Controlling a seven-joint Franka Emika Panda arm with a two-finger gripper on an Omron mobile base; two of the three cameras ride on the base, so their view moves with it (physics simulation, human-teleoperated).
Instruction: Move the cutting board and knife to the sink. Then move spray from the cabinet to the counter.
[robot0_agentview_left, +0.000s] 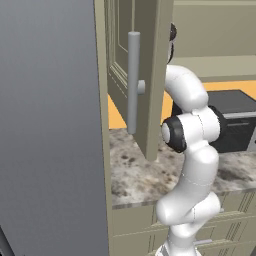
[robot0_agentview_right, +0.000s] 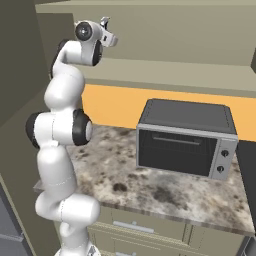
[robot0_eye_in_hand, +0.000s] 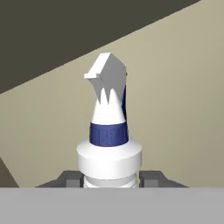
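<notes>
The white jointed robot arm (robot0_agentview_right: 57, 130) rises tall, elbow bent; its two-finger gripper (robot0_eye_in_hand: 110, 178) sits high, dark fingertips (robot0_eye_in_hand: 151, 178) clamped on something.

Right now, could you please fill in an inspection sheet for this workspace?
Surface: speckled counter, bare in front of the arm.
Job's things: spray upright between the fingers; cabinet door open.
Clutter: toaster oven on the counter.
Grippers: gripper shut on the spray's body, raised at cabinet height.
Cables: nothing seen.
Surroundings: orange backsplash, drawers below.
</notes>
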